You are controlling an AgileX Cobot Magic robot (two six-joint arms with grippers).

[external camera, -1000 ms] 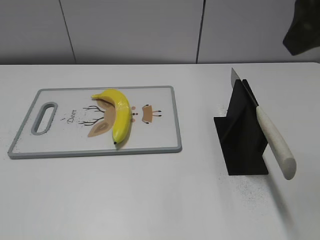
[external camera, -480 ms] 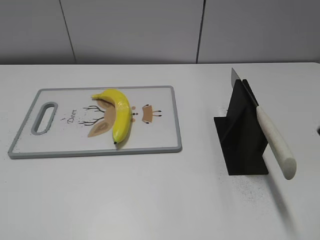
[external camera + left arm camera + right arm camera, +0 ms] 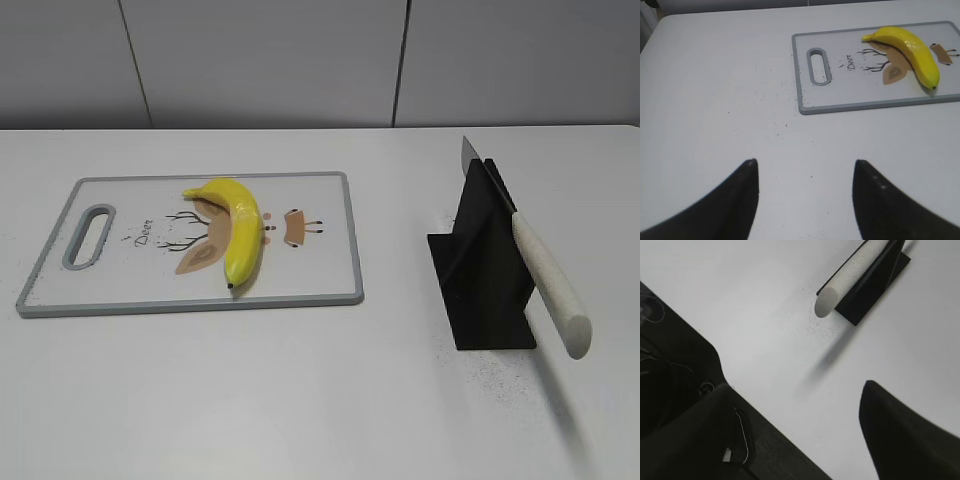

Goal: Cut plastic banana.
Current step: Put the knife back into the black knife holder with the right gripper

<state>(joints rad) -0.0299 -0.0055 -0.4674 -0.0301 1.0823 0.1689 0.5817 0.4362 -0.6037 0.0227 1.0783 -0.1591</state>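
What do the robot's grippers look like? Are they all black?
Yes. The left gripper has two smooth black fingers, wide at the base and narrowing to tips. The right gripper is black too. No markings show.

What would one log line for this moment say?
banana: whole, on cutting board | knife: in black stand | left end effector: open, empty | right end effector: open, empty

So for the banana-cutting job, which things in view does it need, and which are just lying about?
Needed for the job:
banana, lying on the cutting board
knife, resting in the black stand

Just lying about:
dark specks scattered on the table; nothing else loose is in view
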